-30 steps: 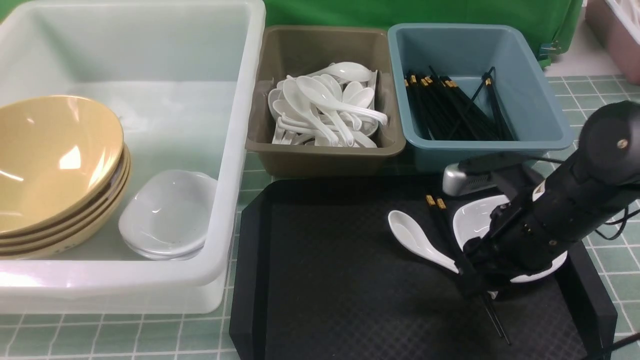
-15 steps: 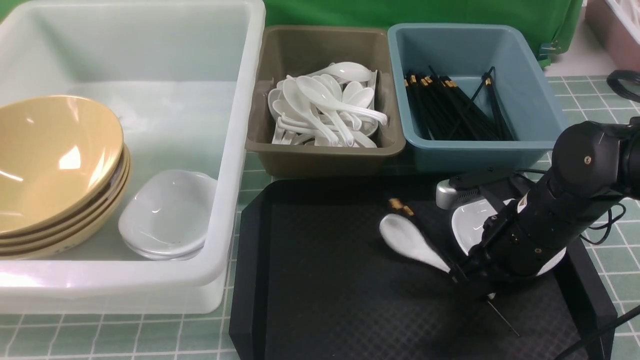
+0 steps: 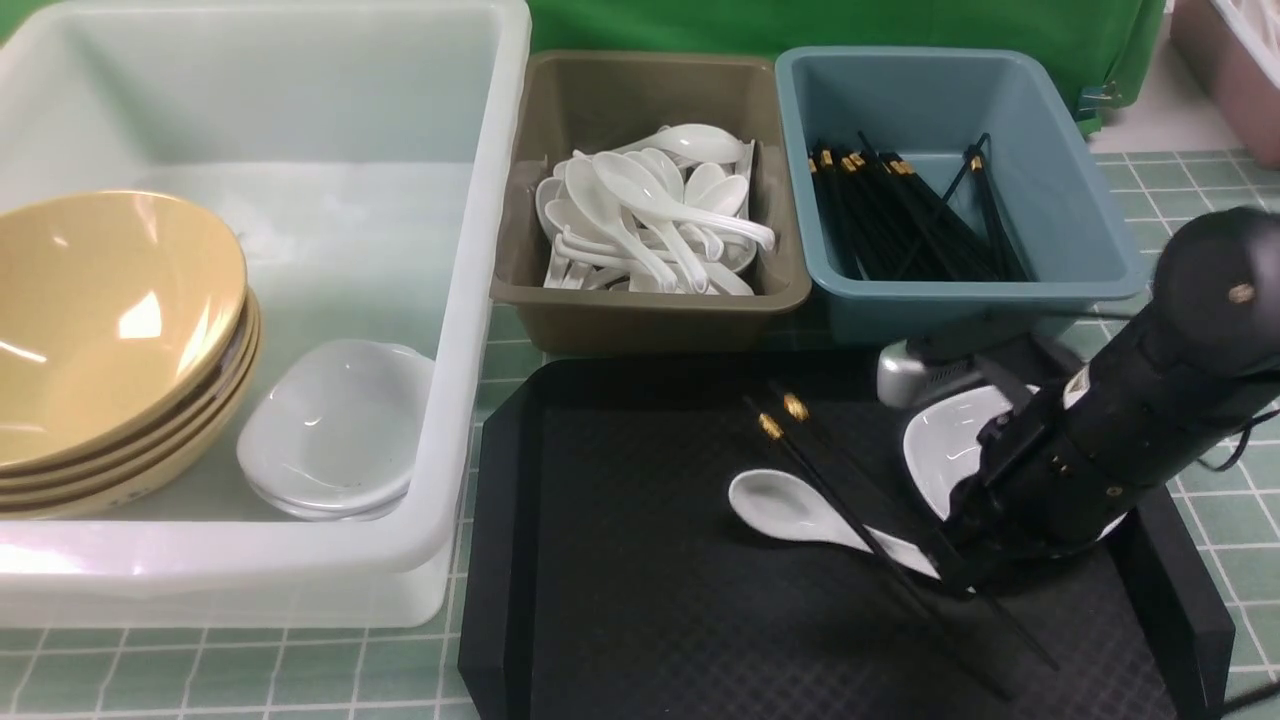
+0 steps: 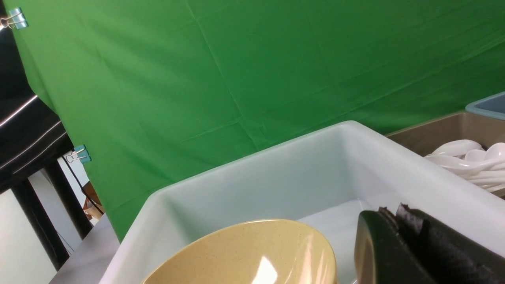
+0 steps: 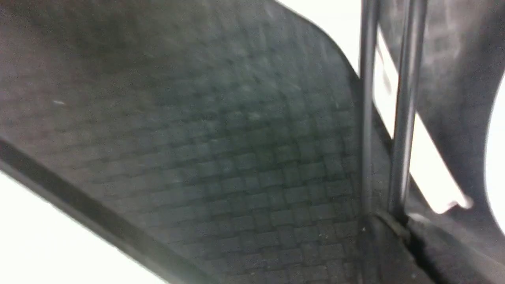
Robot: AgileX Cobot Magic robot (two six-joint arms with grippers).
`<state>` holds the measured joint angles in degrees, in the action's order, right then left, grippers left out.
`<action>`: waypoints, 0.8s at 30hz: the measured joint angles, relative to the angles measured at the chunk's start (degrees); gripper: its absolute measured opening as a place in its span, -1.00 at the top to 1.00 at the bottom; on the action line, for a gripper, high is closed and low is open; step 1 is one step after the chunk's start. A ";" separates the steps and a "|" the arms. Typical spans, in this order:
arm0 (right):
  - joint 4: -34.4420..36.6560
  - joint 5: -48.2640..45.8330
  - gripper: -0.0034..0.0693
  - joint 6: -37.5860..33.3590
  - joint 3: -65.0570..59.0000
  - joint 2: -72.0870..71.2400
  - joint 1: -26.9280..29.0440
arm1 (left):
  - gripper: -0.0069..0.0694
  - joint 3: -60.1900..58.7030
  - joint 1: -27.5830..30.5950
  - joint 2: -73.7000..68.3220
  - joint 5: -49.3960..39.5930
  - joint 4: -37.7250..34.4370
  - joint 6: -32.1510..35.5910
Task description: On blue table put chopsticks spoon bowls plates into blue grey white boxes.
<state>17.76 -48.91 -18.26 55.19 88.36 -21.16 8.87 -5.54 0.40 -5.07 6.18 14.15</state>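
Observation:
My right gripper (image 3: 965,575) is shut on one of a pair of black chopsticks (image 3: 840,500) with gold ends, held at a slant above the black tray (image 3: 620,560); the sticks also show in the right wrist view (image 5: 394,118). A white spoon (image 3: 790,508) lies on the tray under the sticks. A small white dish (image 3: 950,450) lies beside my right arm. The blue box (image 3: 950,180) holds several chopsticks, the grey box (image 3: 650,200) several spoons. The white box (image 3: 300,300) holds yellow bowls (image 3: 110,330) and white plates (image 3: 335,430). My left gripper (image 4: 390,215) is shut and empty above the white box (image 4: 315,165).
Green tiled tabletop (image 3: 1240,560) around the tray. A green backdrop (image 4: 236,79) stands behind the boxes. A pink bin (image 3: 1230,60) is at the far right.
My right gripper has closed on one of the chopsticks, their gold ends moving left. The white spoon has shifted left on the tray.

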 joint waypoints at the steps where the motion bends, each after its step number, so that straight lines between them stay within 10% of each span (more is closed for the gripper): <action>1: 0.00 0.00 0.69 -0.05 0.00 -1.98 -0.02 | 0.81 0.00 0.00 0.00 0.00 0.00 0.00; 8: 0.00 12.56 0.69 -2.42 0.60 -10.19 -0.07 | 0.81 -0.04 0.00 0.00 0.00 0.00 0.00; 19: 0.71 69.00 0.69 -3.25 4.99 4.49 -0.02 | 0.81 -0.04 0.00 0.00 0.00 0.00 0.00; 24: 0.93 73.44 0.63 -6.04 8.71 15.67 0.78 | 0.81 -0.04 0.00 0.00 0.00 0.00 0.00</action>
<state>18.69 24.53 -24.30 63.90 104.03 -20.38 8.83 -5.54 0.40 -5.07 6.18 14.15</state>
